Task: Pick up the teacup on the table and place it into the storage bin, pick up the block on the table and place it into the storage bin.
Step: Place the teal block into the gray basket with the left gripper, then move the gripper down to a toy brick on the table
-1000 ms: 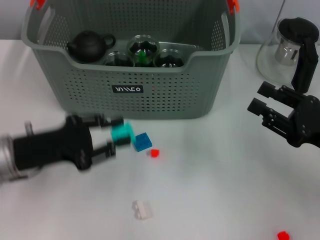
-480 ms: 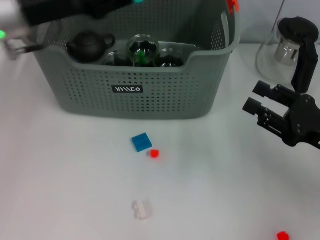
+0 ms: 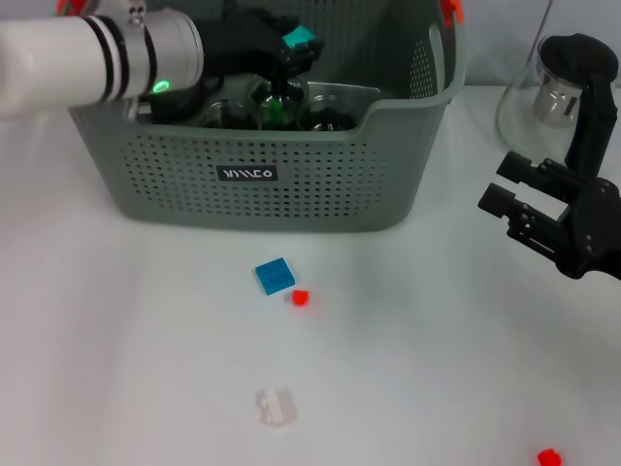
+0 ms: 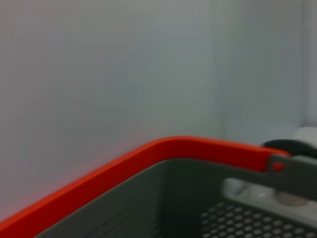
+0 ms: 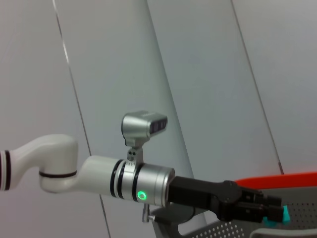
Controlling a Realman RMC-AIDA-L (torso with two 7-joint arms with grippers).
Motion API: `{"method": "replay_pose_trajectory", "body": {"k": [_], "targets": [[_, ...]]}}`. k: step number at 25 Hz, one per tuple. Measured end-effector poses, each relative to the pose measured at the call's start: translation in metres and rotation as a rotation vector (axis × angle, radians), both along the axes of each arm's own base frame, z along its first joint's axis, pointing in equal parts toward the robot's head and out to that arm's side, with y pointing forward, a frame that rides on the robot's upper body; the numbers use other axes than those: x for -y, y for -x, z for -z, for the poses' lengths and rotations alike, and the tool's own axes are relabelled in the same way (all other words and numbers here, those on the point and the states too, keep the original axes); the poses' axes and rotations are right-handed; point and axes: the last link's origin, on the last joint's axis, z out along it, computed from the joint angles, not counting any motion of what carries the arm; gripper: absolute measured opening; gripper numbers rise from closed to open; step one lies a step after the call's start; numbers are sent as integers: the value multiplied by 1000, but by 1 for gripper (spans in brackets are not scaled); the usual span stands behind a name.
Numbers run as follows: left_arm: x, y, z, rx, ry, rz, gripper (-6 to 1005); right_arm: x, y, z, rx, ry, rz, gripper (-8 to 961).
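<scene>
Head view: left gripper [image 3: 289,50] is held over the storage bin [image 3: 291,184], above its contents, fingers clamped on a teal block [image 3: 300,39]. Block is above the bin interior, not resting on anything. A green LED is lit on the L wrist.

Inside bin, seen from the head cam only: dark teapot [image 3: 167,101], partly hidden by the arm, and glass teacups [image 3: 328,114] in a row near the front wall; one holds smth green. Which cup is the task's teacup cannot be told.

Right gripper [image 3: 529,212] is held off the desk [image 3: 437,359] at the R side, well apart from the bin, fingers apart, nothing between them. Glass jug [image 3: 561,92] w/ black handle stands behind it.

On desk in front of bin: blue block [image 3: 275,276], small red block [image 3: 300,298] just beside it, white block [image 3: 277,407] nearer the robot, another red block [image 3: 550,457] at the near R edge.

L wrist view: only the bin's orange handle and grey wall, and part of the jug beyond, against a plain backdrop; own fingers and block not shown.

R wrist view: L arm is seen side-on, w/ its wrist cam and the teal block at the fingers [image 5: 255,208], above the bin edge. Bin contents not visible here.
</scene>
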Motion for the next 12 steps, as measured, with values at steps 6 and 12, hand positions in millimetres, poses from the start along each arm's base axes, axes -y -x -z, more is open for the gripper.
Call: {"method": "replay_pose_trajectory", "body": {"k": [6, 12], "targets": [[0, -5, -9, 31, -66, -33, 568, 0, 1, -1, -4, -2, -5, 576], [40, 4, -54, 334, -60, 29, 789, 1, -1, -2, -6, -4, 1, 576]]}}
